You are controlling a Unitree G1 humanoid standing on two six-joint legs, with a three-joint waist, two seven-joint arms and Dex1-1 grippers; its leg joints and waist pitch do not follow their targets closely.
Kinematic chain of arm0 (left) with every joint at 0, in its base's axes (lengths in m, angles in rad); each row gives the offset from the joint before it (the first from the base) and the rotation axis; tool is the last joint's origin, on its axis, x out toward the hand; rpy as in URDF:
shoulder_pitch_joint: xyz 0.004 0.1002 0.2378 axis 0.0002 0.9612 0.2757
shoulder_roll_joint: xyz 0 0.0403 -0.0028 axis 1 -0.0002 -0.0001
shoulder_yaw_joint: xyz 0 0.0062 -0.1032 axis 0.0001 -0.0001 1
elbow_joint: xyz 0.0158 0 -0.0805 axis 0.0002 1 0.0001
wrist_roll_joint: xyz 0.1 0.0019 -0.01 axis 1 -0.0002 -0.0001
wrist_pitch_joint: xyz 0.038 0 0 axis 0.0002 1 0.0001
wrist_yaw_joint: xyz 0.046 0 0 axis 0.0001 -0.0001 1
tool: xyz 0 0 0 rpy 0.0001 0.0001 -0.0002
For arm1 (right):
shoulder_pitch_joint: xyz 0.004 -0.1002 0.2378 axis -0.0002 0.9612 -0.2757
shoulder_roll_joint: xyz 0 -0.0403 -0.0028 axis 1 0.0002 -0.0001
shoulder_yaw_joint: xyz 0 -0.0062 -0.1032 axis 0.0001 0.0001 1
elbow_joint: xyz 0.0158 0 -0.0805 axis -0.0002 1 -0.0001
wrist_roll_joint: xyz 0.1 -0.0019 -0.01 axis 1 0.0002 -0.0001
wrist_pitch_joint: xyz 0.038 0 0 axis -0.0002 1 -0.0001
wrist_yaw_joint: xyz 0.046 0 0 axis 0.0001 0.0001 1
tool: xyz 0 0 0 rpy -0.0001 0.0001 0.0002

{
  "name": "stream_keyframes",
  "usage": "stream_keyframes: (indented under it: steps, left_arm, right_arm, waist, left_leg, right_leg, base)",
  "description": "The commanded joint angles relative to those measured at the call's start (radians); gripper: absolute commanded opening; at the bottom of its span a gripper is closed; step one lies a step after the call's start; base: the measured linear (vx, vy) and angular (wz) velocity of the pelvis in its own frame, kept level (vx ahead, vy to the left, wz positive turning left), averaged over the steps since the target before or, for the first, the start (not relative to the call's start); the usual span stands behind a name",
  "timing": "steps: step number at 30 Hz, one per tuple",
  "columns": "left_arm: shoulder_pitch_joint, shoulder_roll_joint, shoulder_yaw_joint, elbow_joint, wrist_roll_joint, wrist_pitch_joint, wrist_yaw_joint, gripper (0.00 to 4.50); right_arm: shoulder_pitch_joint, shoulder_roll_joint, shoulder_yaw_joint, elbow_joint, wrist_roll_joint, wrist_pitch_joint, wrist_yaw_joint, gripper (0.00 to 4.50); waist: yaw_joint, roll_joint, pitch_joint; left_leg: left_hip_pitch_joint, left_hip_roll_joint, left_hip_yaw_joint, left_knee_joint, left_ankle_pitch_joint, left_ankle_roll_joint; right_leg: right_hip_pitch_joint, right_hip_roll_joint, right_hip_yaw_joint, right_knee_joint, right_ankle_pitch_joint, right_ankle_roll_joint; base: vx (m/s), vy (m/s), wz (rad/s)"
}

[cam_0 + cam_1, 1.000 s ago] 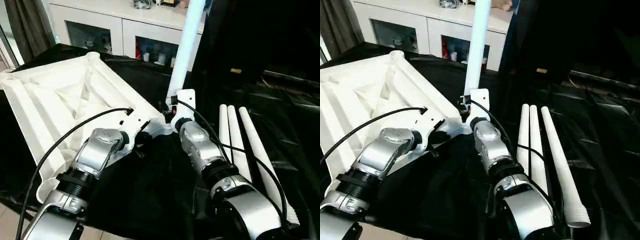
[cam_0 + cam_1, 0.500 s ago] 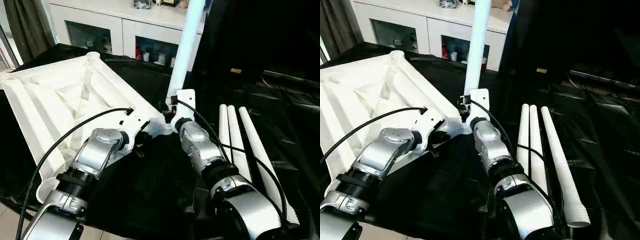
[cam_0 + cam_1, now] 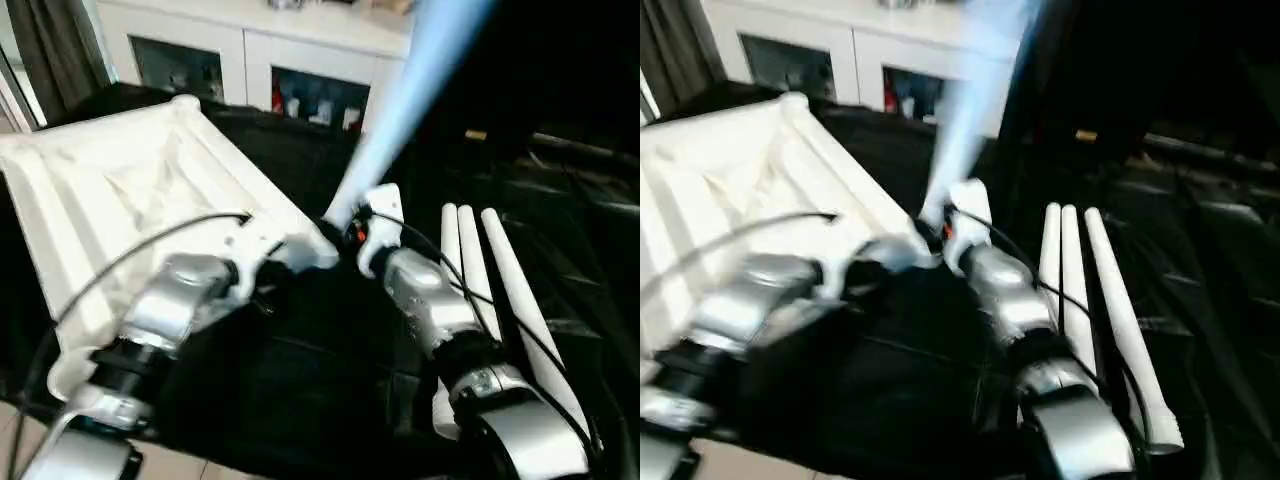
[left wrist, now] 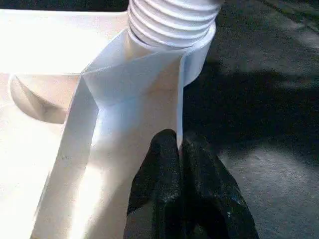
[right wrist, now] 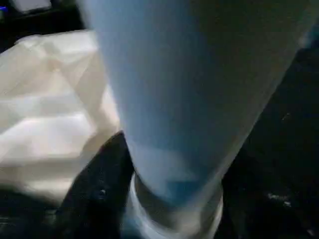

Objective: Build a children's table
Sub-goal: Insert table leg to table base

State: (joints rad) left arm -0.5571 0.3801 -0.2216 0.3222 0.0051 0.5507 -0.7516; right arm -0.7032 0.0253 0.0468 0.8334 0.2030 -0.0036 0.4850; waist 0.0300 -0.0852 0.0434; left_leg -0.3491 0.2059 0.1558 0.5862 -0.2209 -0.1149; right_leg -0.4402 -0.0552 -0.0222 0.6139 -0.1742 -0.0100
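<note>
White plastic throughout, likely light and stiff but slick on the smooth tubes.

Head view: tabletop (image 3: 110, 190) lies underside up on the black cloth (image 3: 300, 380), ribs showing. 1 leg (image 3: 400, 110) stands tilted in the near corner socket (image 3: 315, 245). 3 spare legs (image 3: 485, 290) lie side by side on the cloth beside the right forearm. Left gripper (image 3: 270, 262) sits at the tabletop rim just beside that socket. Right gripper (image 3: 355, 225) sits at the leg's base.

Left wrist view: left fingers (image 4: 164, 169) are clenched on the thin upright rim wall (image 4: 177, 104), just short of the socket collar. The leg's threaded end (image 4: 169, 20) sits in the collar with threads exposed, so I judge it not fully screwed home.

Right wrist view: the leg fills the frame. 1 dark finger (image 5: 99, 194) lies against its base on one side; I can't tell if it's gripping or let go.

Handling: rim wall is thin and may flex, so hold near the corner, where it's stiffest. Take the leg low at the thick end. It's a long lever, and side load could cross-thread it.
</note>
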Motion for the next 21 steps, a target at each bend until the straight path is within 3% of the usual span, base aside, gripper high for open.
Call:
stream_keyframes:
  steps: [1,3,7,15,16,17,19,21]
  left_arm:
    - [0.002,-0.012,0.008,-0.014,-0.009,-0.019,0.000,0.00]
    - [0.003,-0.011,0.008,-0.014,-0.009,-0.019,-0.001,0.00]
    - [0.004,-0.003,0.003,-0.016,-0.017,-0.024,-0.007,0.00]
    - [0.007,0.002,0.003,-0.021,-0.017,-0.028,-0.017,0.00]
    - [0.008,0.003,0.002,-0.023,-0.017,-0.028,-0.019,0.00]
    - [0.008,0.003,0.002,-0.023,-0.017,-0.028,-0.019,0.00]
    - [0.008,0.004,0.000,-0.023,-0.018,-0.029,-0.024,0.00]
    - [0.009,0.007,-0.001,-0.022,-0.016,-0.031,-0.028,0.00]
  right_arm:
    - [-0.013,0.010,0.017,-0.020,0.009,0.015,0.029,2.93]
    - [-0.015,0.010,0.017,-0.017,0.010,0.015,0.034,3.27]
    - [0.008,-0.001,0.017,-0.069,0.011,0.056,0.076,3.54]
    - [0.012,-0.003,0.015,-0.081,-0.003,0.062,0.078,4.17]
    - [0.015,0.000,0.010,-0.089,0.005,0.068,0.092,4.17]
    - [0.017,0.002,0.007,-0.094,0.010,0.073,0.100,3.76]
    - [0.020,0.004,0.004,-0.102,0.017,0.075,0.115,3.86]
    - [0.024,0.005,0.006,-0.111,0.015,0.078,0.120,3.57]
  waist:
    - [0.010,0.011,-0.065]
    - [0.011,0.011,-0.060]
    - [0.012,0.015,-0.055]
    - [0.013,0.015,-0.059]
    - [0.013,0.014,-0.059]
    - [0.013,0.014,-0.059]
    - [0.014,0.016,-0.060]
    - [0.014,0.016,-0.060]
  left_leg:
    - [-0.011,0.005,0.015,-0.062,0.038,0.061]
    - [-0.008,0.006,0.019,-0.062,0.021,0.079]
    - [-0.003,0.011,0.019,-0.067,-0.047,0.055]
    - [-0.003,0.009,0.019,-0.063,-0.001,0.053]
    - [-0.004,0.008,0.019,-0.062,-0.001,0.057]
    - [-0.003,0.009,0.019,-0.062,-0.001,0.059]
    - [-0.002,0.009,0.019,-0.062,0.004,0.060]
    - [-0.001,0.009,0.019,-0.062,0.004,0.061]
  right_leg:
    - [0.079,-0.055,0.032,-0.039,0.083,-0.237]
    - [0.079,-0.055,0.031,-0.041,0.082,-0.264]
    - [0.077,-0.058,0.031,-0.049,-0.025,-0.251]
    - [0.081,-0.057,0.031,-0.041,0.038,-0.259]
    - [0.082,-0.057,0.031,-0.041,0.042,-0.260]
    - [0.082,-0.057,0.031,-0.041,0.043,-0.261]
    - [0.081,-0.057,0.031,-0.040,0.054,-0.265]
    - [0.082,-0.057,0.031,-0.040,0.053,-0.267]
  base:
    - [0.000,0.000,0.00]
    - [0.000,0.000,0.00]
    - [0.000,0.000,0.00]
    - [0.000,0.000,0.00]
    - [0.000,0.000,0.00]
    - [0.000,0.000,0.00]
    - [0.000,0.000,0.00]
    - [0.000,0.000,0.00]
